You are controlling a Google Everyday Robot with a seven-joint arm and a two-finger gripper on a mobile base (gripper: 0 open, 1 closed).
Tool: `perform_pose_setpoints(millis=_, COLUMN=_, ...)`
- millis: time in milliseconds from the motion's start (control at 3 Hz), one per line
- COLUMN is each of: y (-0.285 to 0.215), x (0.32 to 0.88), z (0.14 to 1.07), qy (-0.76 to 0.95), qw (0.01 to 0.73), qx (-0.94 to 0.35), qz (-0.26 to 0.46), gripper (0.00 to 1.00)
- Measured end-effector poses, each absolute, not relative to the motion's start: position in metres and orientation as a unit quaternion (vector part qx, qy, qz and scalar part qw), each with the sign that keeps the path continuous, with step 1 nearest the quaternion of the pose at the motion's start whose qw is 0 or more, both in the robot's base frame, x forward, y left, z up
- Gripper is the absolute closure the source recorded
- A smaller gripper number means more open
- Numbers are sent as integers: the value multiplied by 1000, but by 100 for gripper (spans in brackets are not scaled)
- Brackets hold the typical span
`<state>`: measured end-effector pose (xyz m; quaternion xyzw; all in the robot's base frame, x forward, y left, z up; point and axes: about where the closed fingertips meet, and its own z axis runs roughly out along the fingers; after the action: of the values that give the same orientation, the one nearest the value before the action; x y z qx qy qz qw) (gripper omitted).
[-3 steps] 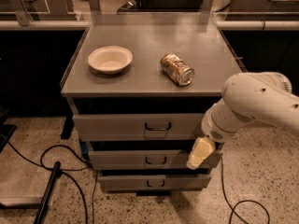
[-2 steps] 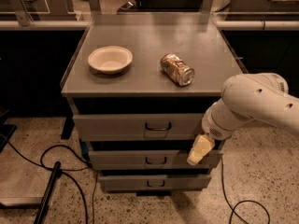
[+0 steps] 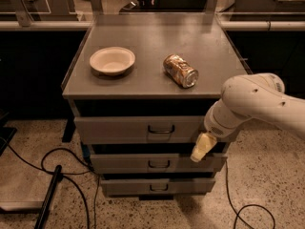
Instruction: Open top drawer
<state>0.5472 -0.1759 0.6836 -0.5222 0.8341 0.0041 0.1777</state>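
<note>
The top drawer (image 3: pixel 119 129) is the widest grey drawer front, right under the cabinet top, with a dark gap above it. Its small dark loop handle (image 3: pixel 161 129) sits at the centre. My gripper (image 3: pixel 200 148), pale yellow at the end of the white arm (image 3: pixel 248 101), hangs in front of the drawer's right end by its lower edge. It is to the right of the handle and apart from it, and it holds nothing that I can see.
Two narrower grey drawers (image 3: pixel 157 163) (image 3: pixel 157 186) sit below. On the cabinet top (image 3: pixel 152 42) stand a white bowl (image 3: pixel 112 61) and a can lying on its side (image 3: pixel 180 70). Black cables (image 3: pixel 62 161) and a dark pole (image 3: pixel 47 197) lie on the speckled floor at the left.
My gripper has sunk slightly and moved a little left, towards the lower edge of the top drawer. The drawers have not moved.
</note>
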Motion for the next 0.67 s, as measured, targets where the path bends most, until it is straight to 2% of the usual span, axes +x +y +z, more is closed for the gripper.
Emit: perform_pose_setpoints(millis=667, y=-161, x=563, z=653, qy=824, qw=174, qx=-538, qz=16, gripper=0)
